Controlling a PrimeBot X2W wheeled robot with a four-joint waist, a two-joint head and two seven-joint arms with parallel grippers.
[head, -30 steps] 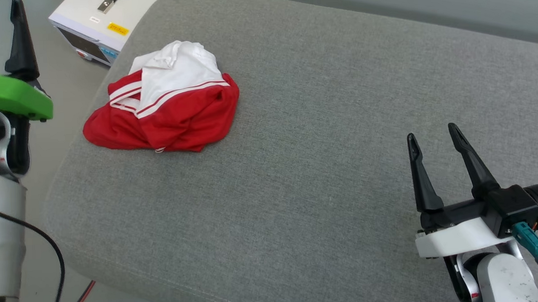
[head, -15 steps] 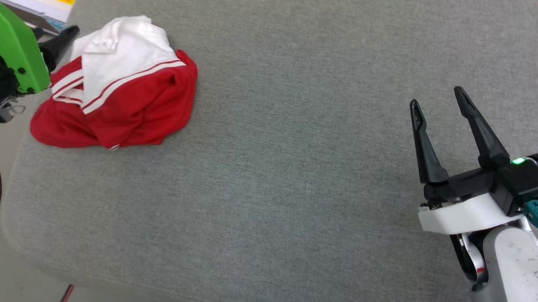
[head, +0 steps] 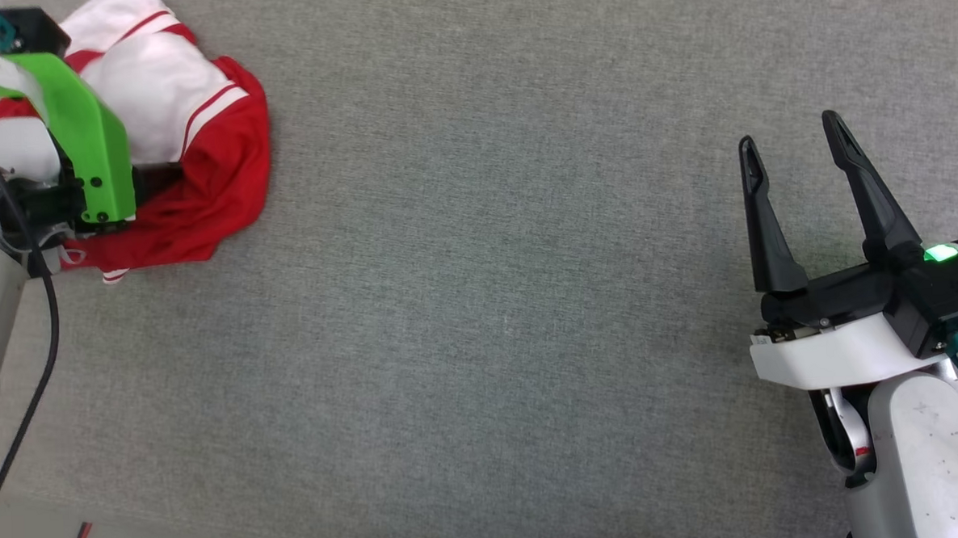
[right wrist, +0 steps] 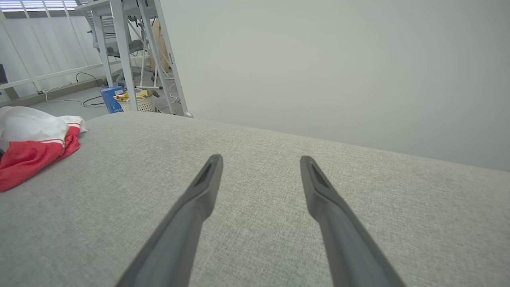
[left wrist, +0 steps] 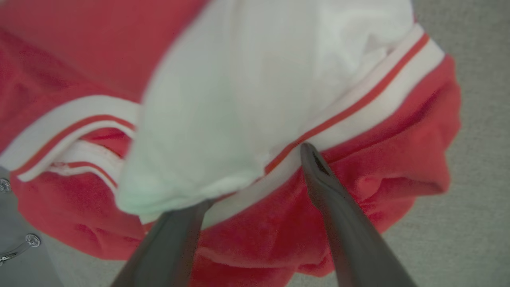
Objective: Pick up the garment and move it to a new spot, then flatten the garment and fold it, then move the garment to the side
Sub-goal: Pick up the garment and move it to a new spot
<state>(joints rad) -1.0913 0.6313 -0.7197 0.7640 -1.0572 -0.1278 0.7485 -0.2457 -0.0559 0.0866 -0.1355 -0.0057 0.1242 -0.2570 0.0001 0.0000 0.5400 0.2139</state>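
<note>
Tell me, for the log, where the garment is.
The garment lies at the head view's upper left, on the grey cushion, under the open left gripper.

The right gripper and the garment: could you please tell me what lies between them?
Bare grey cushion, as the head view shows, between the right gripper and the garment.

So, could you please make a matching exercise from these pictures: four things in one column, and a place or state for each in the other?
Things:
1. garment
2. left gripper
3. right gripper
4. grey cushion

Places or states:
a. open, above bare fabric, far from the shirt
b. crumpled heap, red and white
c. open, fingers at the striped trim
d. lies under everything

Pairs: 1-b, 2-c, 3-a, 4-d
</note>
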